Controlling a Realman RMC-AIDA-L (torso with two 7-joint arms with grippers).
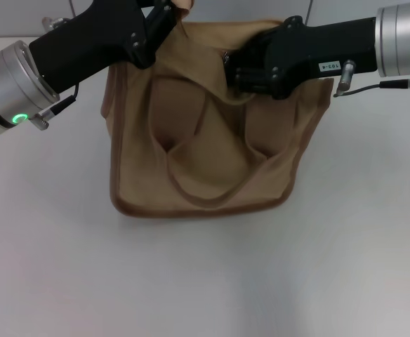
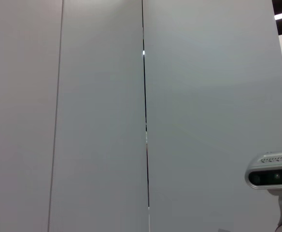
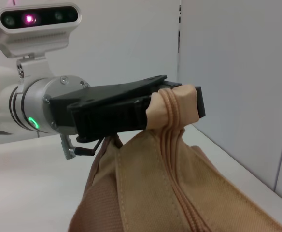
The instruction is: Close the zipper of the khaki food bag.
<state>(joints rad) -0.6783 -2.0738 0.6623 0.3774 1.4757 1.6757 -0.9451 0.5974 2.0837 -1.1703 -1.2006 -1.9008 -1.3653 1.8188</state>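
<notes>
While both arms work at its top, the khaki food bag (image 1: 205, 154) stands near the far edge of the white table (image 1: 205, 281).

Head view: boxy tan canvas, darker piping, wide handles slumped across the front; left gripper (image 1: 164, 20) at the bag's far left top corner, right gripper (image 1: 241, 70) over the top edge, finger state indeterminable. Left wrist view: only grey wall panels (image 2: 97, 116) and a camera head (image 2: 272, 175). Right wrist view: left gripper (image 3: 177, 104) clamped on bunched fabric at the end of the zipper (image 3: 177, 164), whose ribbed tape runs along the ridge; slider not visible.
</notes>
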